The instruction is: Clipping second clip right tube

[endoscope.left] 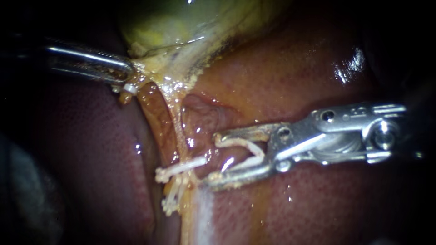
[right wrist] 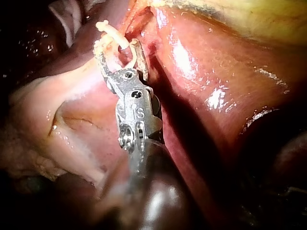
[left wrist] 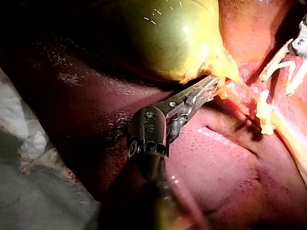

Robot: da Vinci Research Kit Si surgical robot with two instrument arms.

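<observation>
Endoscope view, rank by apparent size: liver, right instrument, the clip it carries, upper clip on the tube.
1. liver
2. right instrument
3. carried clip and upper clip on the tube: look alike, not ranked.

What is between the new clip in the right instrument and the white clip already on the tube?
Only bare wet tissue separates the new clip from the white clip, in the endoscope view.

Open liver [endoscope.left: 318, 204] lies right of the tube [endoscope.left: 176, 131], bare above its two clips [endoscope.left: 181, 167]; a tissue lump [endoscope.left: 206, 113] crowds that stretch, and the gallbladder neck, gripped by the left instrument [endoscope.left: 126, 75], blocks the top.
</observation>
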